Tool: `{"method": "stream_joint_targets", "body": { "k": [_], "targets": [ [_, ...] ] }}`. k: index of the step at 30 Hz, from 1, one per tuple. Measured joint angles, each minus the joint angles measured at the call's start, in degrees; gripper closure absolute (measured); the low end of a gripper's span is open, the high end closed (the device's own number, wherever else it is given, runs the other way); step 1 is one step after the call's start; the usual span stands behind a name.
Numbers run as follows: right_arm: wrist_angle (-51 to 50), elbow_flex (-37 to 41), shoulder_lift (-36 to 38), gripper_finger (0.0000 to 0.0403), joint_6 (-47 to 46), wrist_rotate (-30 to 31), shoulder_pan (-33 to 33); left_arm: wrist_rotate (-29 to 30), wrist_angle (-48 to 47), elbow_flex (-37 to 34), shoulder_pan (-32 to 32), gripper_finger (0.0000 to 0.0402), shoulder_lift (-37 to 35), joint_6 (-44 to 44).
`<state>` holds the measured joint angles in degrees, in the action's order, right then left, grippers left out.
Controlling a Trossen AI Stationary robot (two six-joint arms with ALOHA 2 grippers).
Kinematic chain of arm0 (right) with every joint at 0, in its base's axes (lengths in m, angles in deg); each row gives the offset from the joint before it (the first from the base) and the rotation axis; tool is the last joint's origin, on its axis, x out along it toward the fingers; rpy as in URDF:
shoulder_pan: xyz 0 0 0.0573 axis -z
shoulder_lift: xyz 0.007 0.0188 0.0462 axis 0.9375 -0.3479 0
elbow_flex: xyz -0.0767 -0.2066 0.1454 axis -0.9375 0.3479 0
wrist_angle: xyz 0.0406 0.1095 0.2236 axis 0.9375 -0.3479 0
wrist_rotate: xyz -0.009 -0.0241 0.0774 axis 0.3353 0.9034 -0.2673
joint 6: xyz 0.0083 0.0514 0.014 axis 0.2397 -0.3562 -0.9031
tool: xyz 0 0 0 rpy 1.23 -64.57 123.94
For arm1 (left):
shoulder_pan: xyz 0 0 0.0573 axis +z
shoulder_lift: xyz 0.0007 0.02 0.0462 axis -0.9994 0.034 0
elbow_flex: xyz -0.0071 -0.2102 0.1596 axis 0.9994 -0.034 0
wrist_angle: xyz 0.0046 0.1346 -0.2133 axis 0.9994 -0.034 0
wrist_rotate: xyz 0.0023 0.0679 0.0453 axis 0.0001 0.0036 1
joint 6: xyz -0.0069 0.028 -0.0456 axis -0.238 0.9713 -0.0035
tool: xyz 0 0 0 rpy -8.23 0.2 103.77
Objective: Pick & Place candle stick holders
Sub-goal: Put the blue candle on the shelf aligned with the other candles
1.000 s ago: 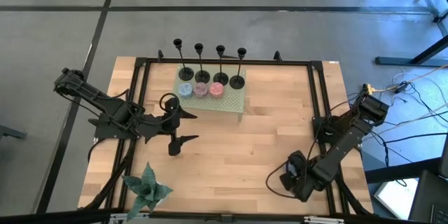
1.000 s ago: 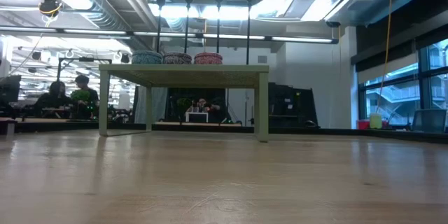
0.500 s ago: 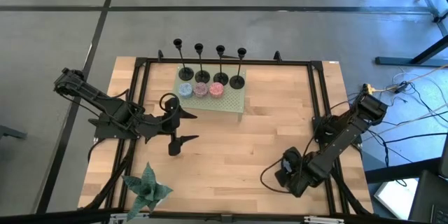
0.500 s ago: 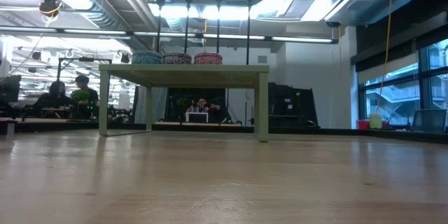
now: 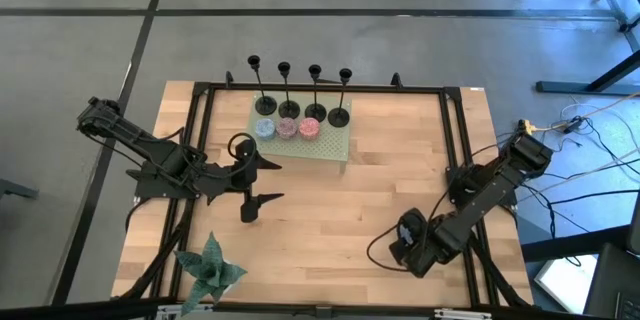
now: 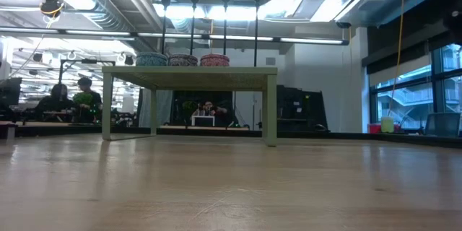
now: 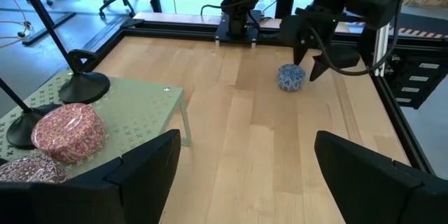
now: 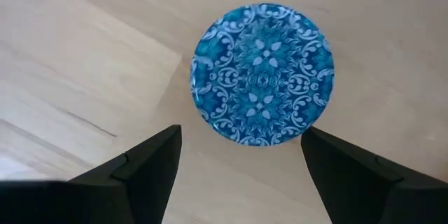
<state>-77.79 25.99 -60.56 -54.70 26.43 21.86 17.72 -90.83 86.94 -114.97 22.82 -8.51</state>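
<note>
Four black candle stick holders (image 5: 300,110) stand in a row by their round bases on the far part of a small green stand (image 5: 330,146); in the low view their stems (image 6: 209,22) rise above it. My left gripper (image 5: 272,181) hangs open over the table's left half, near the stand, with nothing between its fingers. My right gripper (image 5: 400,248) points down at the near right, open above a round blue patterned tin (image 8: 262,73) that lies on the table; its fingers stand apart from the tin. The left wrist view shows that tin (image 7: 291,77) under my right gripper (image 7: 311,56).
Three round patterned tins (image 5: 287,128) sit on the stand in front of the holders. A green star-shaped plant (image 5: 210,270) lies at the near left corner. Black frame rails (image 5: 455,140) run along the table's edges. Bare wood lies in the table's middle.
My right gripper has gone a little toward the table's left edge, still pointing down and open. My left arm and the holders have kept still.
</note>
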Motion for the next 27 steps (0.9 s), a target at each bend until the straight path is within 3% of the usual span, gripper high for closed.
{"method": "stream_joint_targets", "body": {
  "k": [9, 18, 23, 27],
  "targets": [
    [-8.48, -4.0, 0.02, 0.0104, 1.94, 0.92, 0.77, 0.03, 0.02, 0.0, 0.0, 0.0074, 0.0, 0.0],
    [-4.54, -2.14, 0.02, 0.0104, 6.54, 3.57, 4.92, 0.0, 0.0, 0.0, 0.0, 0.0074, 0.0, 0.0],
    [-5.56, -0.91, 0.02, 0.0104, 6.56, -1.65, 6.15, -0.04, -0.24, 0.0, 0.0, 0.0074, -0.01, -0.02],
    [-4.88, -0.79, 0.04, 0.0104, 6.61, -2.29, 6.19, -0.07, -0.55, 0.0, 0.0, 0.0074, 0.0, 0.0]
  ]
}}
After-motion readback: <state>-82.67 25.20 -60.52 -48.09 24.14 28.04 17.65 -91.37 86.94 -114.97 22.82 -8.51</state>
